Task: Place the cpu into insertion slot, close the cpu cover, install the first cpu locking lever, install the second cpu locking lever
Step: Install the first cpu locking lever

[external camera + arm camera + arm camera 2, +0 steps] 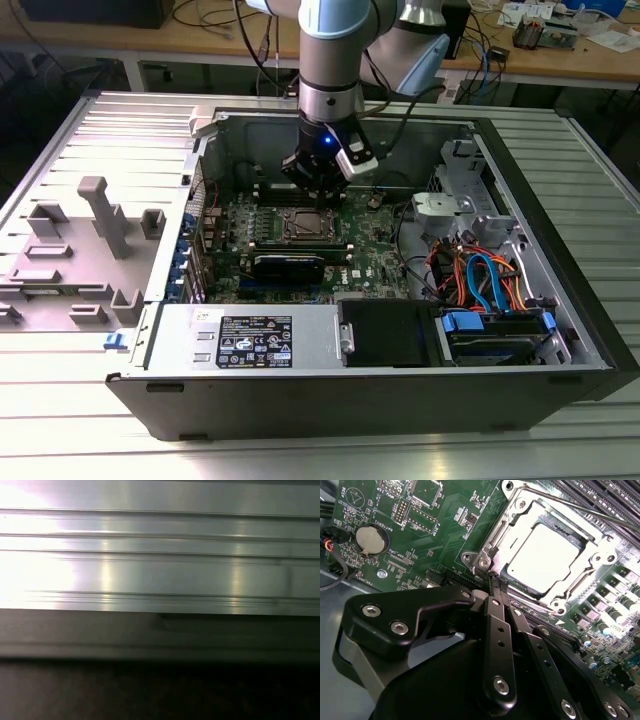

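Pale-blue and silver arm [330, 50], black screw-studded pincer [496, 587]

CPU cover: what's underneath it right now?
Through the central cut-out of the silver metal cpu cover shows the square silver-grey cpu. The insertion slot's contacts beneath are hidden.

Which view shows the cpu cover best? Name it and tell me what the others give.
The second wrist view: the cpu cover lies closed around the cpu, its silver frame seen close, just beyond the gripper. In the exterior view the cover is a small square frame below the gripper. The first wrist view faces ribbed metal.
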Robot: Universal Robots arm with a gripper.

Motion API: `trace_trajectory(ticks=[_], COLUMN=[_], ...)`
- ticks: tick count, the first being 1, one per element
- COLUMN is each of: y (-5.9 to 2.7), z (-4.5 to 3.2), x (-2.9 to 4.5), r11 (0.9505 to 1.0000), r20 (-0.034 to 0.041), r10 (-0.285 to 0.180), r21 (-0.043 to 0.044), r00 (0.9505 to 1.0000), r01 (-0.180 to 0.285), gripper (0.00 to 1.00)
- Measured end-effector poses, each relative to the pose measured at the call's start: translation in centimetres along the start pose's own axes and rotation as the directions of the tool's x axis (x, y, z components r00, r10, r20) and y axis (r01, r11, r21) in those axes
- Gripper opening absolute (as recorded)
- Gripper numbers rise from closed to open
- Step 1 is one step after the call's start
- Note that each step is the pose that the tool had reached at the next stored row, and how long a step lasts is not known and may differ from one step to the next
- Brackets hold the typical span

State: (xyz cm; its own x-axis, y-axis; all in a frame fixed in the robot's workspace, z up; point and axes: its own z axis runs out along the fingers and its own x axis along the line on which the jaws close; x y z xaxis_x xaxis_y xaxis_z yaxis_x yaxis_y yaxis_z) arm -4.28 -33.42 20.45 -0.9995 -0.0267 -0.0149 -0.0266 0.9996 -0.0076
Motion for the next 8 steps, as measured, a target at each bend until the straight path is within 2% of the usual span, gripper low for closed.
trace_trajectory(ticks=[3,8], y=[0.02,0.01], z=[0.2,-0.03], x=[-0.02,-0.02], r11=[1.0,1.0], r20=[0.0003,0.0007], r10=[0.0,0.0], r21=[-0.0006,-0.0005], r00=[1.0,1.0], r01=[0.0,0.0], gripper=[0.11,0.11])
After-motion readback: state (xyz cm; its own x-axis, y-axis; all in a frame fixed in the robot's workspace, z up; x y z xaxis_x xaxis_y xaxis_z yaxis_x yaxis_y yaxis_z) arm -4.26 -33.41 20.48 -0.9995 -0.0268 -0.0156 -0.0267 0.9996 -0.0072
